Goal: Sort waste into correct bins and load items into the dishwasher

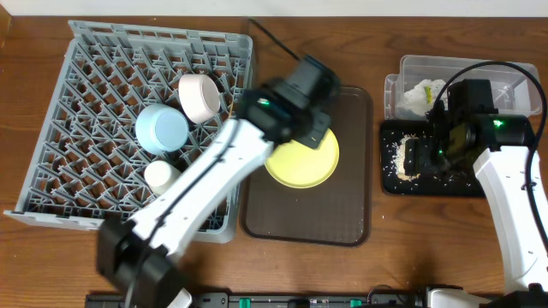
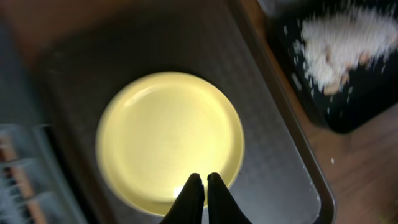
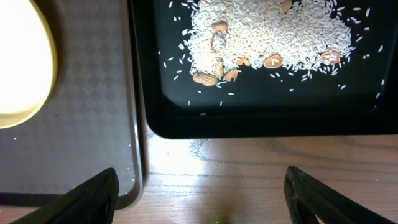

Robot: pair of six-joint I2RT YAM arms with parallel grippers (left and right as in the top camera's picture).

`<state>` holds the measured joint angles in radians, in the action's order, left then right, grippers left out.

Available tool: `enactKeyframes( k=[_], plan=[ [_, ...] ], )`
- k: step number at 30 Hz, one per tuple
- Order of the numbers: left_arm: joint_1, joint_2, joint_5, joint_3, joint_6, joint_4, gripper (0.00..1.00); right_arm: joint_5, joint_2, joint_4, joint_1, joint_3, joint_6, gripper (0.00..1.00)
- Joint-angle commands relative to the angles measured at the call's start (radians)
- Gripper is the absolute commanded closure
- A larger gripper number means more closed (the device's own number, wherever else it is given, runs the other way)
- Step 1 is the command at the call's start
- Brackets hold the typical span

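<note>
Round yellow plate (image 1: 304,164) is the one item I count as not yet loaded. It lies flat on the large brown serving tray (image 1: 342,214), between the big grey plastic dish rack (image 1: 77,85) and the bins. Done, as far as I can see: light blue bowl (image 1: 161,128), cream-white bowl (image 1: 199,96) and small white cup (image 1: 161,175) sit in the rack. The crumpled clear wrapper (image 1: 425,92) is in the clear plastic rectangular tub (image 1: 514,73). The pale beige rice-like heap (image 3: 267,31) is in the shallow glossy black tray (image 3: 249,118), loose grains scattered round it. Chopsticks I can't pick out for sure. Left to do, my call: plate into rack. The plate is round, so no long axis; its open face points up at the overhead camera, rim about level. My left gripper (image 2: 203,183) hangs over the plate's near rim, jaws pressed together with nothing visible between them; whether it touches the plate I can't tell. My right gripper (image 3: 202,171) is over the wooden table (image 3: 261,186) just beside the black tray's edge, jaws wide, empty.
</note>
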<state>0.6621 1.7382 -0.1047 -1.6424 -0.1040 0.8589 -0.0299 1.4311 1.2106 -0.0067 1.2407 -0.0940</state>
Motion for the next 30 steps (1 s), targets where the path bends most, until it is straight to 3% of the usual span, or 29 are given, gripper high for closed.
enactKeyframes(
  k=[1,3,4,5,7,9,12,18,26,28,30],
  plan=[
    [-0.072,-0.068,-0.05,0.002,-0.005,0.002,0.94,-0.005,-0.013,0.001,-0.006,0.014,0.009,0.17],
    [-0.074,-0.063,-0.047,0.002,-0.005,0.004,0.92,-0.005,-0.013,0.002,-0.006,0.014,0.009,0.17],
    [-0.072,-0.055,-0.047,0.002,-0.005,0.005,0.84,-0.005,-0.013,0.002,-0.006,0.014,0.009,0.17],
    [-0.061,-0.04,-0.046,0.002,-0.005,0.005,0.69,-0.005,-0.013,0.002,-0.006,0.014,0.009,0.17],
    [-0.045,-0.014,-0.043,0.002,-0.005,0.004,0.56,-0.005,-0.013,0.005,-0.006,0.014,0.009,0.17],
    [-0.011,0.046,-0.033,0.002,-0.008,0.004,0.52,0.05,-0.013,0.022,-0.009,0.014,-0.016,0.18],
    [0.029,0.123,-0.029,0.002,-0.01,-0.004,0.5,0.226,-0.013,0.058,-0.034,0.014,-0.163,0.13],
    [0.143,0.318,0.083,0.002,-0.013,-0.05,0.42,0.227,-0.013,0.069,-0.132,0.014,-0.209,0.05],
    [0.239,0.498,0.263,0.002,-0.012,-0.064,0.42,0.208,-0.013,0.069,-0.155,0.014,-0.205,0.03],
    [0.246,0.525,0.29,0.002,-0.013,-0.053,0.54,0.207,-0.013,0.069,-0.155,0.014,-0.205,0.03],
    [0.245,0.529,0.299,0.002,-0.013,-0.045,0.78,0.205,-0.013,0.069,-0.155,0.014,-0.205,0.03]
  ],
)
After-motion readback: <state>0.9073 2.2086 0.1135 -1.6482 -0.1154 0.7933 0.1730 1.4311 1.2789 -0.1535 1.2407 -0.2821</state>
